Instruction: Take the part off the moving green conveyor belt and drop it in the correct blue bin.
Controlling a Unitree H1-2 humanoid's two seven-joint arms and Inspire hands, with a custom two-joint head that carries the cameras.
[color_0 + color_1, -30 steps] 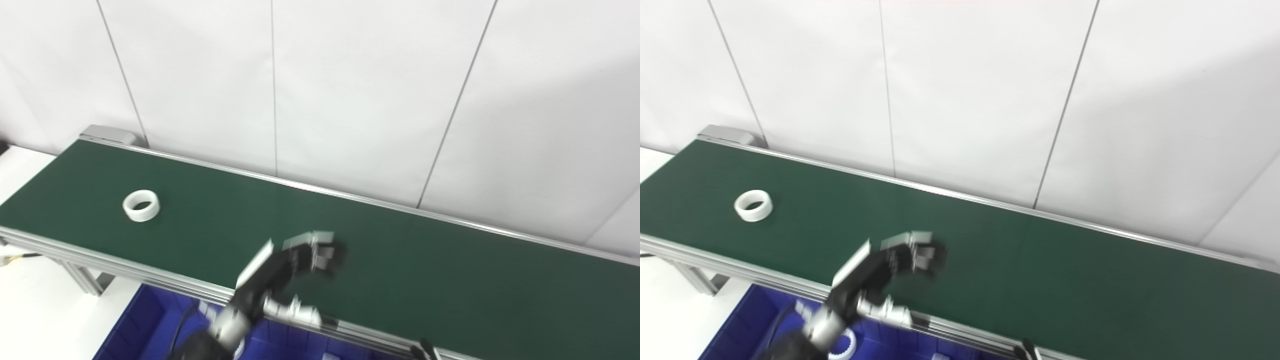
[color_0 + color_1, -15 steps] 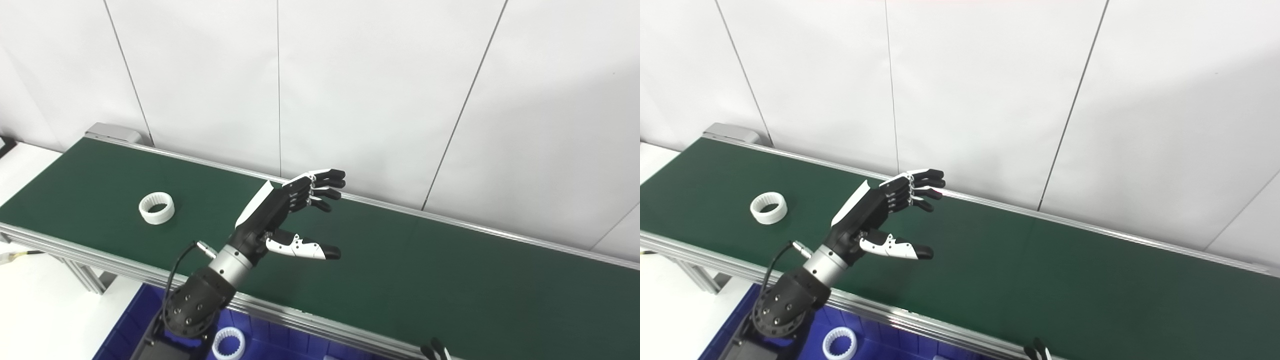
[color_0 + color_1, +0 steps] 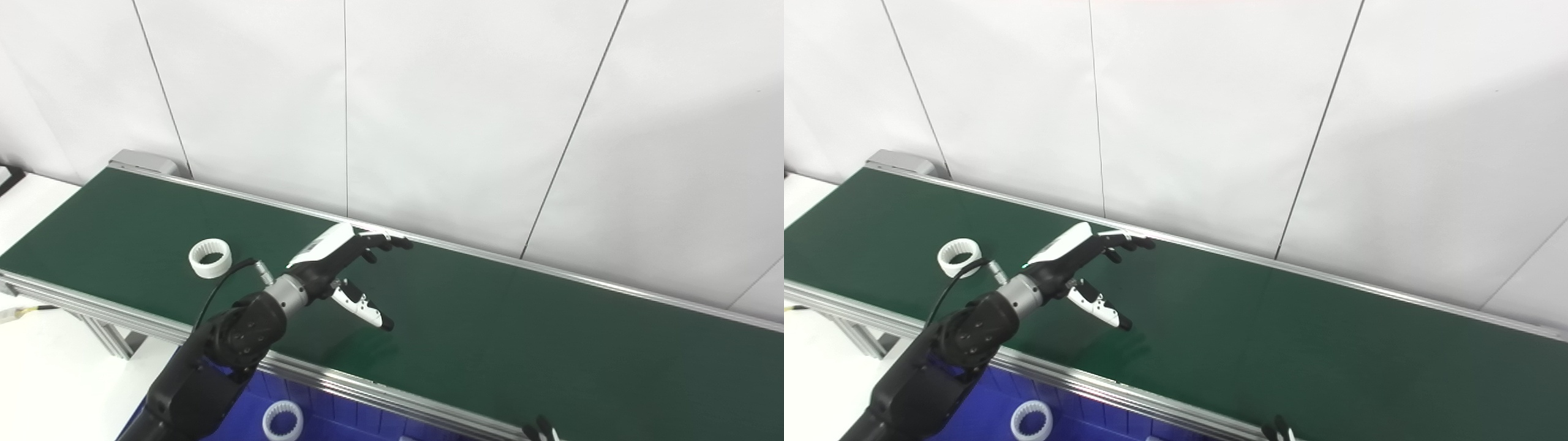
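A white toothed ring (image 3: 210,258) lies flat on the green conveyor belt (image 3: 520,343), towards its left end. My left hand (image 3: 346,262) hovers above the belt to the right of the ring, palm down, fingers spread and thumb pointing down; it is open and holds nothing. The ring lies a hand's length to the left of the wrist. Of my right hand only dark fingertips (image 3: 539,429) show at the bottom edge, too little to tell its state. A blue bin (image 3: 986,416) sits below the belt's near rail, with another white toothed ring (image 3: 1031,421) inside.
An aluminium rail (image 3: 380,392) runs along the belt's near edge and another along the far edge by the white panelled wall (image 3: 429,110). A white table surface (image 3: 37,380) lies at the lower left, beside the belt's support legs.
My left hand rose from a blurred curled pose, opened, then reached forward and lowered palm-down over the belt. The ring has moved rightward along the belt. The camera view shifted slightly.
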